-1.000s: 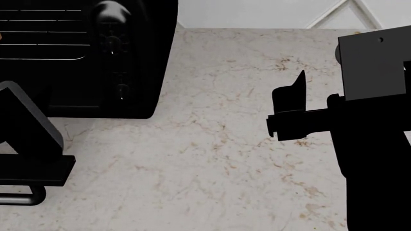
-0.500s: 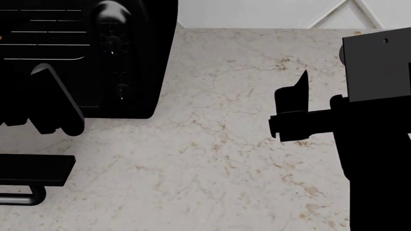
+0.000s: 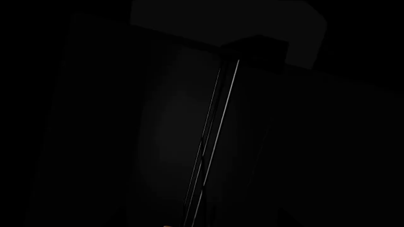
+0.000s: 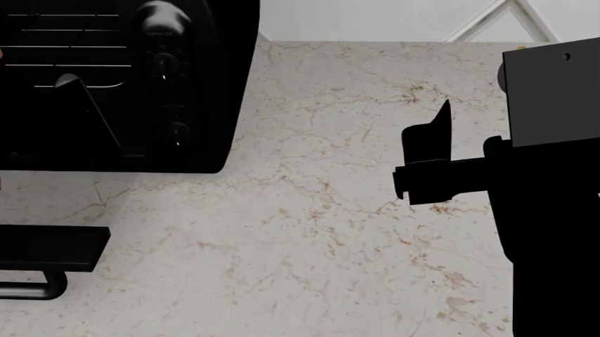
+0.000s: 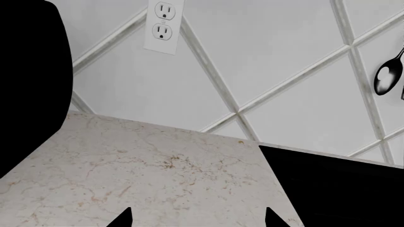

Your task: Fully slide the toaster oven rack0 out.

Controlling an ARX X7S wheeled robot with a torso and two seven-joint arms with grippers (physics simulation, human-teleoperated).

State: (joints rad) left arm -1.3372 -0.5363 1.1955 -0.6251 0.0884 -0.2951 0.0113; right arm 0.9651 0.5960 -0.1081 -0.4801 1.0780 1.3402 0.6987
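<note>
The glossy black toaster oven (image 4: 201, 84) stands at the back left of the counter, with its knob column (image 4: 167, 67) beside the cavity. Its door (image 4: 47, 247) lies open and flat, bar handle (image 4: 33, 288) at the front. The rack0 (image 4: 66, 48) shows as pale rods inside the cavity. My left gripper (image 4: 70, 88) reaches into the cavity just below the rack; black on black hides its jaws. The left wrist view is dark except for thin pale rack rods (image 3: 215, 137). My right gripper (image 4: 436, 123) hangs open and empty over the counter, fingertips (image 5: 123, 218) wide apart.
The marble counter (image 4: 328, 232) spreads between the oven and my right arm. The tiled wall behind carries a power outlet (image 5: 162, 26) and a hanging spoon (image 5: 386, 78). The oven's black side (image 5: 31, 85) shows in the right wrist view, and a black flat surface (image 5: 334, 189) beside the counter.
My left arm has risen from above the open door and moved forward into the oven cavity, up to the rack. My right arm has drifted slightly right.
</note>
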